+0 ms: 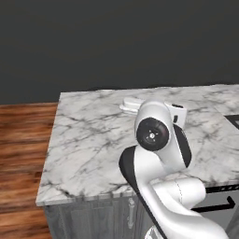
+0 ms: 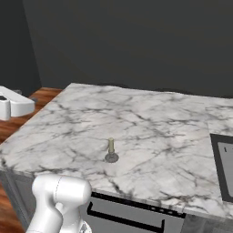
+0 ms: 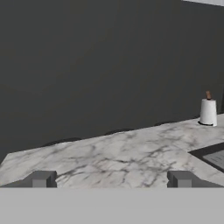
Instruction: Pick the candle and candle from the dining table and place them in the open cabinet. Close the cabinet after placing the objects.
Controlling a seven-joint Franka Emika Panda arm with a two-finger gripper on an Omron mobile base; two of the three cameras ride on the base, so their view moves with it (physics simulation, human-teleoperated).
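A stubby pale-olive candle [image 2: 111, 150] stands upright on its grey metal base, near the front edge of a white marble top [image 2: 136, 118] with grey veins. That top rests on a grey wood-panelled base [image 1: 88, 217]. A black cooktop is set into it, so I cannot tell whether it is the dining table. My gripper [image 3: 111, 181] is open and empty, held level over the marble and facing the dark wall. In the right base view my white hand [image 2: 13, 105] hangs off the slab's left side, well away from the candle. No open cabinet is in view.
The black cooktop [image 2: 223, 168] lies at the marble's right end. A white paper-towel roll [image 3: 208, 111] stands at the far right by the wall. A black oven handle [image 2: 125, 214] runs below the front edge. Wood floor [image 1: 23, 154] lies to the left.
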